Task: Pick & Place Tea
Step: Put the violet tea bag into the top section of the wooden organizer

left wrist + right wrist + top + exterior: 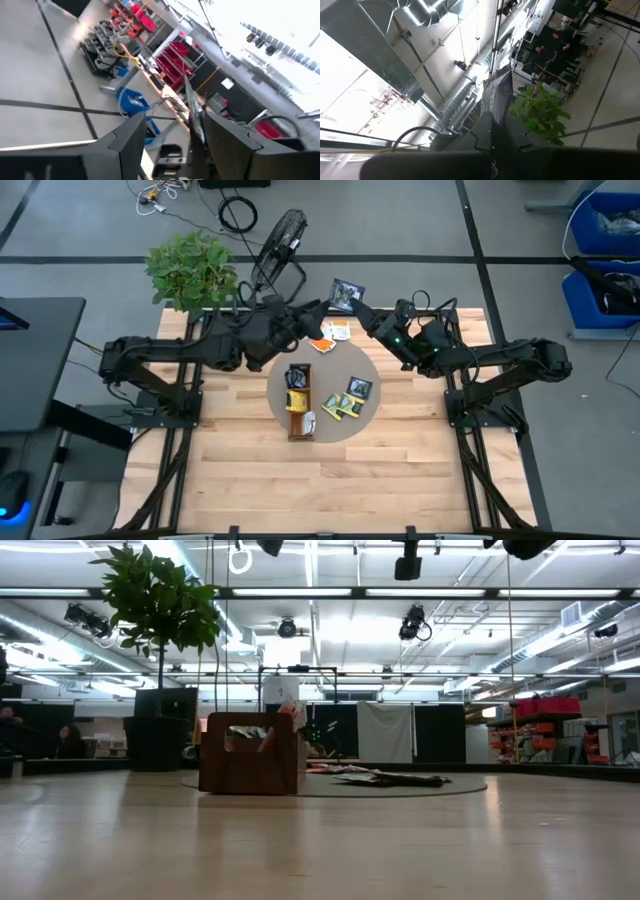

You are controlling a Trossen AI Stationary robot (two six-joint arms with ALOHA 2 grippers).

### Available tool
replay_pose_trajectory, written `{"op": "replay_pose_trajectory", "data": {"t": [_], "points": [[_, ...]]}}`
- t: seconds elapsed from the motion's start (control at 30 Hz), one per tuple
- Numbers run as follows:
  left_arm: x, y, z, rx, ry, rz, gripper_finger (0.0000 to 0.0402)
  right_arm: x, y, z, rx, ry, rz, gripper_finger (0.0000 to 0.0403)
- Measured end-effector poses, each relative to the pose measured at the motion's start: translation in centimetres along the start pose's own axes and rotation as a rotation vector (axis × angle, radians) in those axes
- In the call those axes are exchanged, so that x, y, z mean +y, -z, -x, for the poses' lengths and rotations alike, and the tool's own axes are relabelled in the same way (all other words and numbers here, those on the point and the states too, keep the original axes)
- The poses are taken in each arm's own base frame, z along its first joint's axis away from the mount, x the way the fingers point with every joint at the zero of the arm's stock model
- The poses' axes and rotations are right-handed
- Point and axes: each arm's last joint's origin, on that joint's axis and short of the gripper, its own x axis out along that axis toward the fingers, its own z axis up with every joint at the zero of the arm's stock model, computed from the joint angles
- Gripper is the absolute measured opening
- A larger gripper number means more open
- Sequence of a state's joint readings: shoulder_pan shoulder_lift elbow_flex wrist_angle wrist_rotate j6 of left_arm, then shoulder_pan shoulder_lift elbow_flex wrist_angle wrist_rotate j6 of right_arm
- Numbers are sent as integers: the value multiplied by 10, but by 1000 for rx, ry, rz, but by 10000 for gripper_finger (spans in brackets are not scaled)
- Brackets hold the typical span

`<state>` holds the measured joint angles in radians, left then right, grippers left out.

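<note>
One dark tea bag up in the air over the far edge of the table, pinched tight by the right gripper. Seen thin and edge-on in the right wrist view, sticking out past the pressed-together fingers.

Just beside it, the left gripper, with fingers about half open. In the left wrist view, the same tea bag showing edge-on between those two fingers, closer to one of them. Touching or not, cannot tell.

Down below, one round grey mat on the table. One long wooden tray lying on the mat, with about three tea bags inside.

Loose on the mat:
- about two orange and white tea bags at the far edge, right under both grippers
- one more dark bag near the tray
- about two yellow-green bags just beside that one

Both arms stretched in over the far side of the mat, tips close together.

One leafy plant and one black fan past the far left corner of the table. Two blue bins on the floor, close together on the right.
</note>
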<state>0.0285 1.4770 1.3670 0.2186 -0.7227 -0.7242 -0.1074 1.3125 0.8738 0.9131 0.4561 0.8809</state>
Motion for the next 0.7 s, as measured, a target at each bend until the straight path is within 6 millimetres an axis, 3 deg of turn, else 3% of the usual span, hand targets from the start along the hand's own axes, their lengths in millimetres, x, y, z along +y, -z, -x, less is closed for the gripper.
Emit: {"op": "replay_pose_trajectory", "data": {"t": [0.43,0.7], "points": [[0,9,-9,23,57,108,205,-1,1,0,15,1,2,11],[3,13,-13,27,49,142,168,-1,2,0,28,-3,3,11]]}}
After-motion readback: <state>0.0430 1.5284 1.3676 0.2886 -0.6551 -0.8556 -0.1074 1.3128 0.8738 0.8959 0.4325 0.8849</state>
